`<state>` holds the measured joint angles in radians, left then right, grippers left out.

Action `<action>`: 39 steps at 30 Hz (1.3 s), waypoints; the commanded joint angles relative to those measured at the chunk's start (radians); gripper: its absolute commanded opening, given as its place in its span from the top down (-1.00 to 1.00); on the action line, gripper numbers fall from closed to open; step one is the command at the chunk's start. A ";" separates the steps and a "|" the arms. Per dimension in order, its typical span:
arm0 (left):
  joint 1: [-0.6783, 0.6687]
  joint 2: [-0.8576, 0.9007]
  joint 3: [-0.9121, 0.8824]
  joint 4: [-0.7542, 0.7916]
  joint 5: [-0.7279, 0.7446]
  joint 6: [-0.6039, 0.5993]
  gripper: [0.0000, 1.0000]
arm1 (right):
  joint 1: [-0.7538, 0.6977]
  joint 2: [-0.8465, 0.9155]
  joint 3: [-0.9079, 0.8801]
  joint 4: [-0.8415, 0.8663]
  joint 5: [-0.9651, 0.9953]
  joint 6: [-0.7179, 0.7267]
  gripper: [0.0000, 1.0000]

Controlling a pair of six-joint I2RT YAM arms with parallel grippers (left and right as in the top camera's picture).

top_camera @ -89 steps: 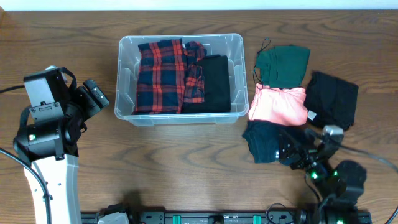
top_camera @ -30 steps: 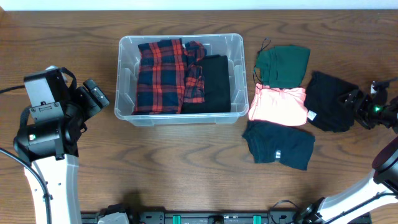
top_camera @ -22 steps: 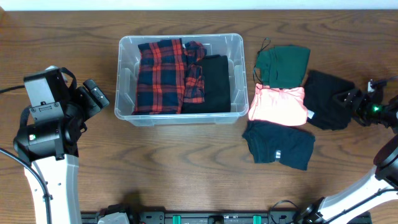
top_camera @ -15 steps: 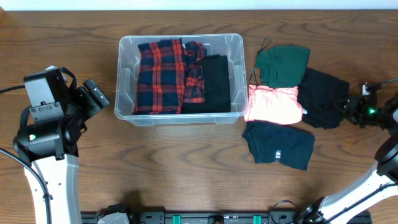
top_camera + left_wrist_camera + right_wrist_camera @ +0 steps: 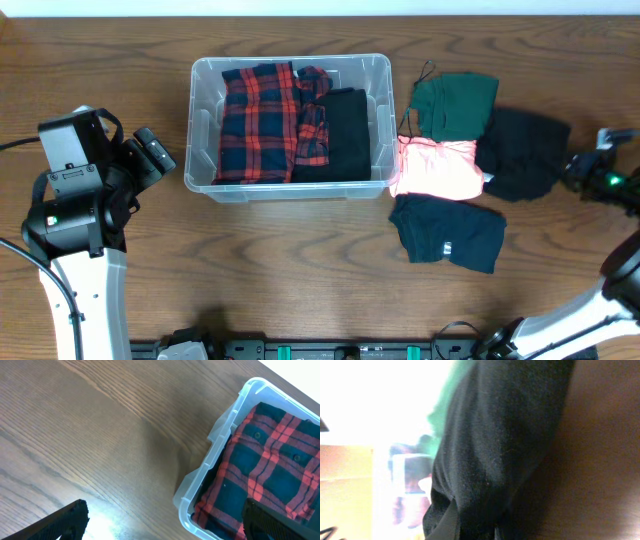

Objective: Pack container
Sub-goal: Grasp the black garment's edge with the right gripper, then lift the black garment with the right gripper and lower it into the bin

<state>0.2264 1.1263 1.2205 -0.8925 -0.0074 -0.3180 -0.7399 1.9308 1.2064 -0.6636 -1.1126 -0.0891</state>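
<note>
The clear container (image 5: 205,120) stands at the middle left of the table, holding a folded red-and-navy plaid shirt (image 5: 258,122) and a black garment (image 5: 345,135). My right gripper (image 5: 572,172) is at the far right, shut on the right edge of a black garment (image 5: 520,155) being lifted off the table. In the right wrist view this black garment (image 5: 500,445) fills the middle of the frame, and my right gripper (image 5: 470,527) is pinched into its cloth. My left gripper (image 5: 158,157) hangs open left of the container, with nothing in it. In the left wrist view my left gripper (image 5: 165,525) hangs open over the container's corner (image 5: 220,442).
Right of the container lie a folded green garment (image 5: 455,105), a pink one (image 5: 440,170) and a dark teal one (image 5: 448,232). The black garment overlaps the pink one's right edge. Bare wood lies along the table's front.
My right gripper has shut on the black garment's right edge. The garment has bunched and slid left, nudging the pink one toward the container. The left arm has not moved.
</note>
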 commanded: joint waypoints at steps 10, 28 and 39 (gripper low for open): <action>0.004 0.003 0.001 -0.001 -0.012 -0.009 -0.96 | 0.312 -0.450 0.011 0.213 -0.253 0.328 0.98; 0.004 0.003 0.001 -0.002 -0.012 -0.009 -0.96 | 1.077 -0.377 0.010 0.715 0.613 0.706 0.97; 0.004 0.003 0.001 -0.002 -0.012 -0.009 -0.96 | 1.094 -0.080 0.009 0.624 0.617 0.724 0.97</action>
<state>0.2264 1.1263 1.2205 -0.8925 -0.0074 -0.3180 0.3496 1.8183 1.2083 -0.0311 -0.5064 0.6193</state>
